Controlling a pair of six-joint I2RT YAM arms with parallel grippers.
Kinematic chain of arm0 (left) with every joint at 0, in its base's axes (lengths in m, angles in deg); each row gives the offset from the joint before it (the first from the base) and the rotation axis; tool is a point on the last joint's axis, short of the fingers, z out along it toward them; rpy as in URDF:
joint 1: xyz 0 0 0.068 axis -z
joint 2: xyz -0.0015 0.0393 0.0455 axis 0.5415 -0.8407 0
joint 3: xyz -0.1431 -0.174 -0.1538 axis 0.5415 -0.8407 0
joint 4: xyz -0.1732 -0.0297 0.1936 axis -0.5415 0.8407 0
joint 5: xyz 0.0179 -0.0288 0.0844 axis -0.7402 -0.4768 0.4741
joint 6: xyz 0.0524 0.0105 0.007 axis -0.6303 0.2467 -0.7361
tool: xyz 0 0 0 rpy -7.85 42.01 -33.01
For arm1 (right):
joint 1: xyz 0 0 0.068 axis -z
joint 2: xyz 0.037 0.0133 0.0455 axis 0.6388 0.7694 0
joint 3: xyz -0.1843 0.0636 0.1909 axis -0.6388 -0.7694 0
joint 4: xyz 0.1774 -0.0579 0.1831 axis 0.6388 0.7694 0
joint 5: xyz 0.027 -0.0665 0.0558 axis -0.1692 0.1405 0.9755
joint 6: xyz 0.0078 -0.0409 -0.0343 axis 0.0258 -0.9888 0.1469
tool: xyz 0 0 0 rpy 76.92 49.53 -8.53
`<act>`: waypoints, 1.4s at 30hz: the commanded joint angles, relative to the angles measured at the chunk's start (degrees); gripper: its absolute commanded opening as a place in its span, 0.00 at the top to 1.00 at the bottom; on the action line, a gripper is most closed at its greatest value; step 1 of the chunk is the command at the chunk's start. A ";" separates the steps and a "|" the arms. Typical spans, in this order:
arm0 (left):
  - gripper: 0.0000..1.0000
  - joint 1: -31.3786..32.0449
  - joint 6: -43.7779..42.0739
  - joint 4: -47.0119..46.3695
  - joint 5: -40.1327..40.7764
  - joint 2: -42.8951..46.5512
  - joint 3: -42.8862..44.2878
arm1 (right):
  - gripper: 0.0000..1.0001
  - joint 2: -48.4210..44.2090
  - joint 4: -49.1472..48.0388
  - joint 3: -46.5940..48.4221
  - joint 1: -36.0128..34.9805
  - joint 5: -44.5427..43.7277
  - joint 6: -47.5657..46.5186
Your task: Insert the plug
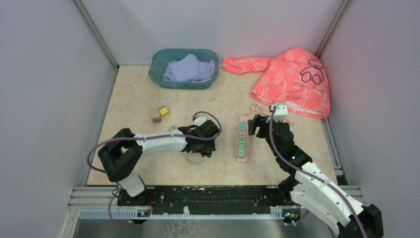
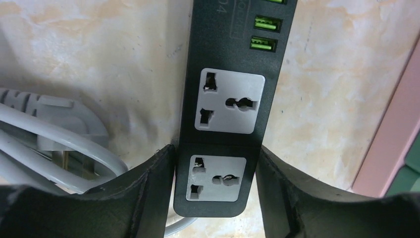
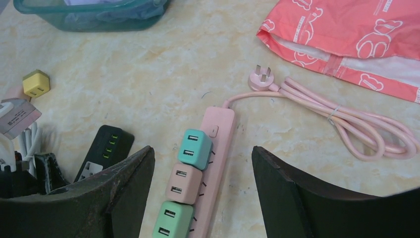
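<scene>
Bright, even light falls from above in all three views, leaving only soft, faint shadows on the pale bench (image 1: 138, 99), with sharp centres and slight blur along the wrist views' nearest lower edges.

The black strip (image 2: 230, 99) runs off the left wrist view's top edge — its uppermost green port cut in half. Left of it, the white plug (image 2: 72, 118) has its pins half hidden behind a cable (image 2: 94, 151). From above, the left gripper (image 1: 204, 144) covers the strip — barely any shows.
</scene>
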 commanded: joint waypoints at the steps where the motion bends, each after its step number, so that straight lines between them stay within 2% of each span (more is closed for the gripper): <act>1: 0.33 -0.27 5.80 4.38 6.03 -3.38 2.69 | 0.28 -0.09 -2.94 0.04 -0.16 0.65 0.02; 7: 0.16 -0.33 1.80 6.37 7.45 -2.96 7.78 | 0.28 -1.14 -2.16 -0.10 -0.11 0.24 -0.15; 13: 0.13 -2.27 -3.03 8.53 10.57 1.57 10.45 | 0.28 -2.01 -2.31 0.29 -0.14 0.07 -0.85; 26: 0.10 -23.48 -14.40 10.08 13.72 10.85 5.98 | 0.26 -1.65 -2.15 0.41 -0.19 0.86 -0.66; 34: 0.09 -36.48 -18.71 8.16 6.48 8.70 5.40 | 0.26 -1.77 -1.09 1.19 -0.15 1.19 -0.63; 42: 0.10 -43.34 -21.98 5.53 1.89 3.03 5.98 | 0.25 -1.59 -0.48 0.95 -0.13 2.30 0.00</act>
